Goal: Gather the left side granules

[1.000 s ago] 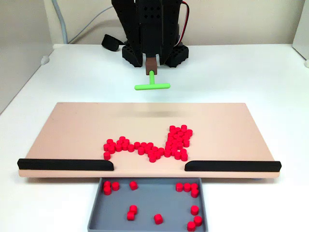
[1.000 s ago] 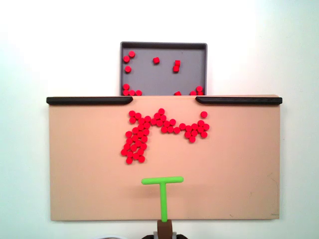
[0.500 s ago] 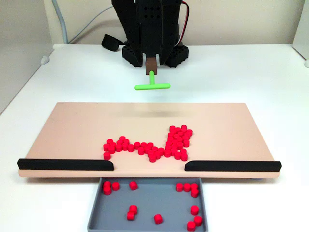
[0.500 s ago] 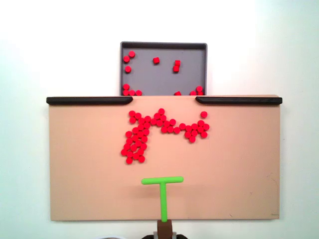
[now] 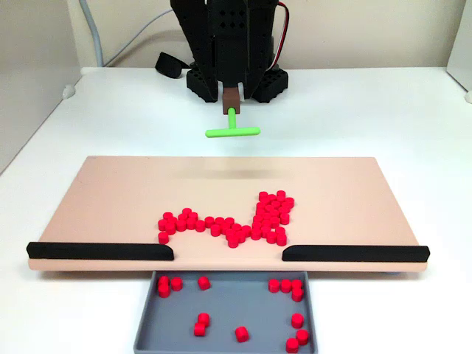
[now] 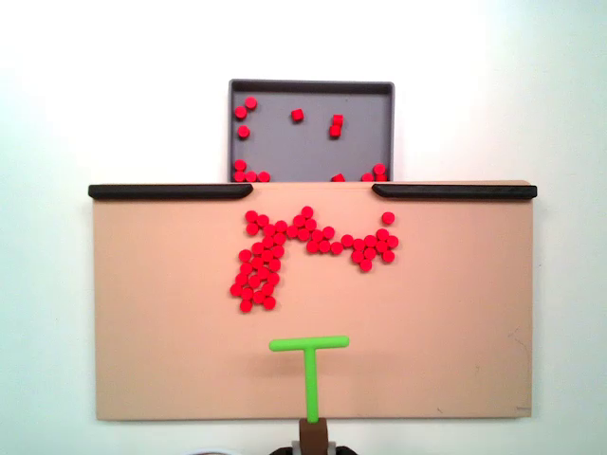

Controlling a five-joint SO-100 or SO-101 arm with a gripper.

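Observation:
Many small red granules (image 5: 230, 226) lie in a ragged band on the tan board (image 5: 110, 199), near its front gap. In a fixed view the band (image 6: 285, 245) has its thickest clump at the left and a thinner chain running right. The green T-shaped pusher (image 5: 232, 132) hangs in the air over the board's far edge, its crossbar (image 6: 309, 343) well short of the granules. Its brown handle sticks out of my black gripper (image 5: 231, 94), which is shut on it. The fingers themselves are hard to make out.
Two black rails (image 5: 99, 251) (image 5: 355, 253) line the board's front edge with a gap between them. Below the gap sits a grey tray (image 5: 228, 313) holding several granules (image 6: 248, 172). The arm's black base (image 5: 236, 77) and cables stand behind on the white table.

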